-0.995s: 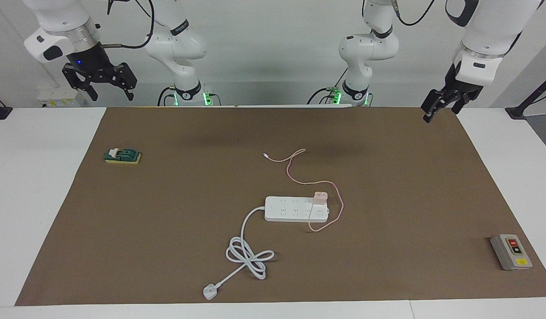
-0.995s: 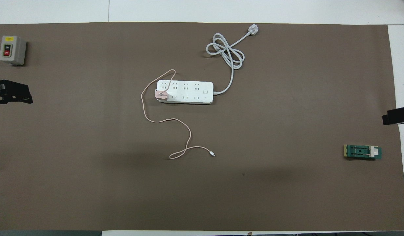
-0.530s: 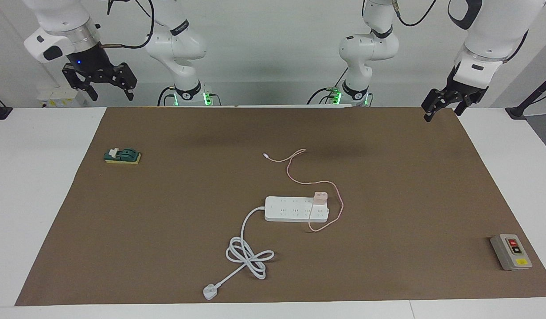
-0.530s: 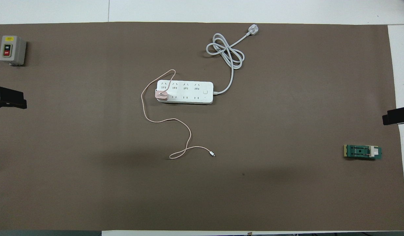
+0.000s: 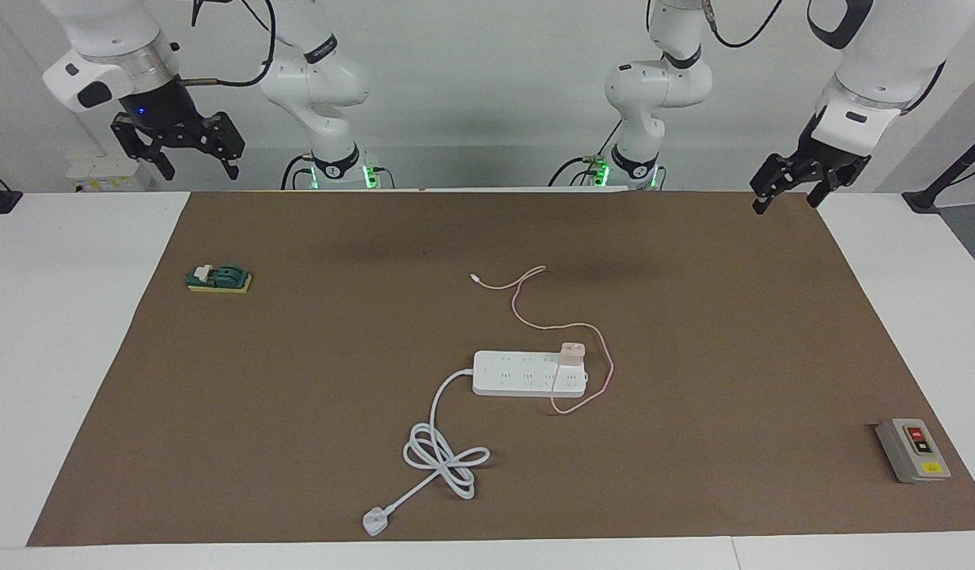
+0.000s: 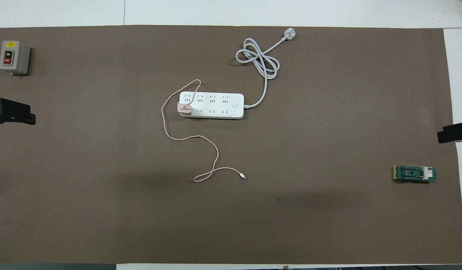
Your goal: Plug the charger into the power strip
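Observation:
The white power strip point(image 5: 519, 374) point(image 6: 216, 105) lies mid-mat, its thick cord coiling away from the robots. The small pale-pink charger point(image 5: 572, 352) point(image 6: 185, 108) sits on the strip's end toward the left arm, in the socket row nearer the robots. Its thin pink cable point(image 5: 527, 313) point(image 6: 216, 153) loops over the strip and runs toward the robots. Both grippers hang raised, far from the strip. My left gripper point(image 5: 788, 202) point(image 6: 13, 112) is open over the middle of the mat's left edge. My right gripper point(image 5: 200, 170) point(image 6: 454, 132) is open near the middle of the mat's right edge. Neither holds anything.
A grey button box point(image 5: 912, 450) point(image 6: 13, 57) stands at the left arm's end, farther from the robots than the strip. A green switch block point(image 5: 218, 278) point(image 6: 414, 174) lies toward the right arm's end. The white three-pin plug point(image 5: 373, 521) point(image 6: 289, 33) rests by the mat's farthest edge.
The left gripper has turned a little above the mat's left edge. The right gripper has stayed put. Charger, cable and strip have not moved.

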Available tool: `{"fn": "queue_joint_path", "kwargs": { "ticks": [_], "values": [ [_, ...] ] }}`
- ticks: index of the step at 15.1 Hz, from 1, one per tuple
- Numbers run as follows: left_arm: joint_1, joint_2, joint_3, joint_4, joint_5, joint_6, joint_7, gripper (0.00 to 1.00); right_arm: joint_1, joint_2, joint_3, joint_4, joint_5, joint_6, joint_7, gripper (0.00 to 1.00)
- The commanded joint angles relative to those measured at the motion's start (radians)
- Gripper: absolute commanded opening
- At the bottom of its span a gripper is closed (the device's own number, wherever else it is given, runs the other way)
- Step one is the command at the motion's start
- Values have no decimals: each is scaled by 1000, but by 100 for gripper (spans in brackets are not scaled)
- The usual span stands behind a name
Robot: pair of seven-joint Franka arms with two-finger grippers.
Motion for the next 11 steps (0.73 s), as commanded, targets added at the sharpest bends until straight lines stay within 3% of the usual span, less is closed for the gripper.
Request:
{"fn": "queue_joint_path", "kwargs": {
  "ticks": [1,11],
  "values": [
    [-17,36,13,42,-14,-29,14,100,-17,-24,3,-26,-14,-2,-31,100],
    [-20,28,-4,33,-37,-20,26,100,-19,-24,3,-27,-14,-2,-30,100]
  ]
}}
